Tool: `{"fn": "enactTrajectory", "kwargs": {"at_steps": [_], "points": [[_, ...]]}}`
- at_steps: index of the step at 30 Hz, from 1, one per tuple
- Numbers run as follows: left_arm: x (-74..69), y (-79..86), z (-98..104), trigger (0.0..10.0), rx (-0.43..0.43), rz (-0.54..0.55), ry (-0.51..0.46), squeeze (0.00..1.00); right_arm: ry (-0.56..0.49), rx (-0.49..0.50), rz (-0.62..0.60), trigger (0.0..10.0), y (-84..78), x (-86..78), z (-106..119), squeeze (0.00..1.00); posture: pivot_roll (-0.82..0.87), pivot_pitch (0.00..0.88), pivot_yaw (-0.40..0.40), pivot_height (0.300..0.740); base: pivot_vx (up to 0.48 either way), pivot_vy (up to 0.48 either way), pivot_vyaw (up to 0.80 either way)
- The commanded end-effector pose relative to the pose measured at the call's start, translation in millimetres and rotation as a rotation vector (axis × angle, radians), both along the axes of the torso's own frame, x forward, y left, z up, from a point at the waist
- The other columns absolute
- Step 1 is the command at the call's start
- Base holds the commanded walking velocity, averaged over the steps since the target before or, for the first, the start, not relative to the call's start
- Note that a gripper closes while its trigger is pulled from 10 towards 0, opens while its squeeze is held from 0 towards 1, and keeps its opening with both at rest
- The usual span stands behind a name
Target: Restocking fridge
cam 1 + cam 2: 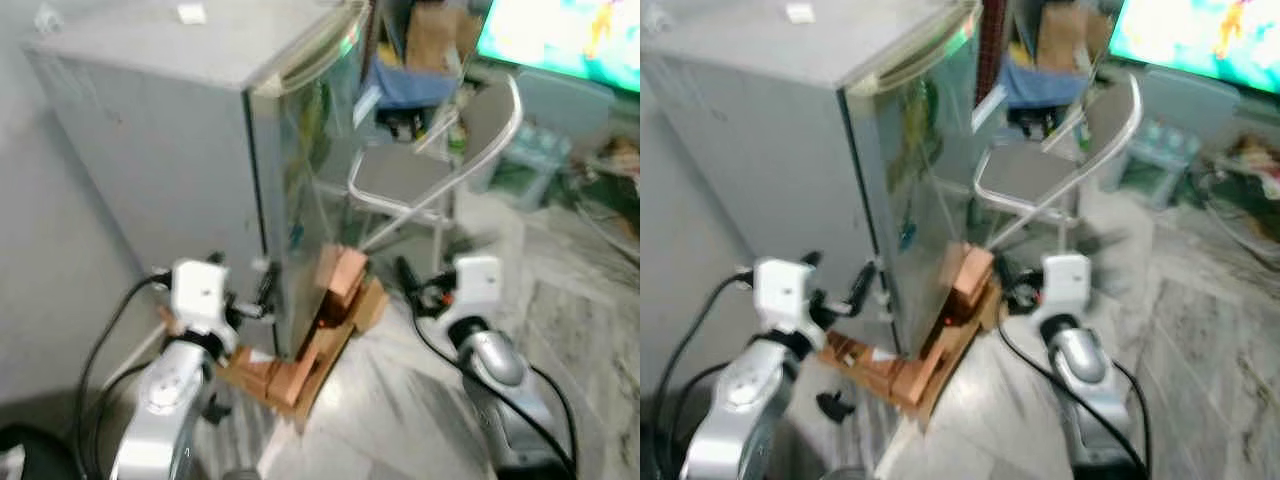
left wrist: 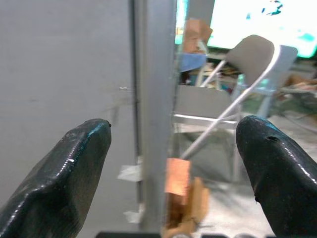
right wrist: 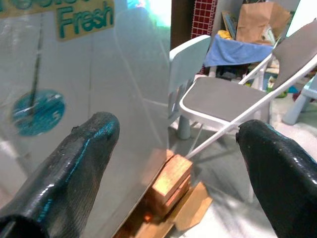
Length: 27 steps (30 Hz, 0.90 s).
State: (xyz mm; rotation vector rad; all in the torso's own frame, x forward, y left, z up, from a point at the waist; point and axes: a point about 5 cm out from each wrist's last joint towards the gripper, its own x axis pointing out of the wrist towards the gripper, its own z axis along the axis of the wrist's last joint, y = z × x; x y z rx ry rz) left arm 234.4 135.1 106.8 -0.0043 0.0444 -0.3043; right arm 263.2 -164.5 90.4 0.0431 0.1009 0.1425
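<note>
Left eye view is showing both arms raised low in front of the body, with the tall grey metal fridge (image 1: pixel 180 150) standing straight ahead, its corner edge running upright between them. The left gripper (image 1: pixel 262 290) is sitting just beside that corner, on the side-panel face, fingers (image 2: pixel 64 173) spread wide and holding nothing. The right gripper (image 1: pixel 405 272) is hanging near the glossy door face (blue round sticker visible in its wrist view), also spread wide and empty, fingers (image 3: pixel 64 168) framing the door's lower edge. Judging from this, the door's closed seam is lying closest to the left gripper, so that arm looks better placed for opening. Wooden blocks on cardboard (image 1: pixel 310 350) are propping the fridge base. Farther off, a grey folding chair (image 1: pixel 420 170) is standing just beyond the door.
</note>
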Motion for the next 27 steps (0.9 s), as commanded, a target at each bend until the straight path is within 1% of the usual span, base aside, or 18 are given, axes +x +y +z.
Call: {"fn": "enactTrajectory", "kwargs": {"at_steps": [1,8,13,15,17,19,22,23,25,26,27], "points": [[-2.0,5.7,0,10.0,0.023,0.002,0.006,0.00,-0.014,0.017,0.015,10.0,7.7,2.3,5,0.00,0.12,0.009,-0.054,0.740,0.000,0.000,-0.80],[-2.2,3.1,0,10.0,0.036,-0.011,0.009,0.00,-0.012,0.017,0.026,10.0,10.9,3.3,5,0.00,0.12,0.010,-0.057,0.740,0.000,0.000,-0.80],[0.7,0.6,2,10.0,0.026,-0.036,0.002,0.00,-0.012,0.019,0.032,10.0,12.1,3.9,5,0.00,0.12,0.012,-0.059,0.740,0.000,0.000,-0.80],[3.0,1.5,2,10.0,0.036,-0.027,-0.001,0.00,-0.013,0.022,0.031,10.0,12.3,3.7,6,0.00,0.12,0.013,-0.059,0.740,0.000,0.000,-0.80],[6.0,3.8,3,10.0,0.042,-0.005,-0.004,0.00,-0.015,0.019,0.032,10.0,12.1,2.8,6,0.00,0.12,0.016,-0.059,0.740,0.000,0.000,0.00],[12.4,9.3,2,10.0,0.062,0.059,-0.004,0.00,-0.010,0.016,0.034,10.0,11.8,0.8,5,0.00,0.12,0.020,-0.058,0.740,0.000,0.000,0.00],[21.2,11.8,4,10.0,0.054,0.079,-0.001,0.00,-0.001,0.014,0.036,10.0,11.8,-1.7,3,0.00,0.12,0.024,-0.058,0.740,0.000,0.000,0.00],[29.3,15.5,5,10.0,0.063,0.110,-0.004,0.00,0.001,0.012,0.038,10.0,12.0,-3.1,3,0.00,0.11,0.029,-0.057,0.740,0.000,0.000,0.00],[31.4,16.5,6,10.0,0.065,0.118,-0.005,0.00,0.002,0.012,0.039,10.0,12.0,-3.4,3,0.00,0.11,0.029,-0.057,0.740,0.000,0.000,0.00],[40.8,23.3,7,10.0,0.109,0.181,-0.011,0.00,0.004,0.009,0.040,10.0,12.1,-5.0,3,0.00,0.10,0.034,-0.054,0.740,0.000,0.000,0.00],[40.8,23.3,7,10.0,0.109,0.181,-0.011,0.00,0.004,0.009,0.040,10.0,12.1,-5.0,3,0.00,0.10,0.034,-0.054,0.740,0.000,0.000,0.00]]}}
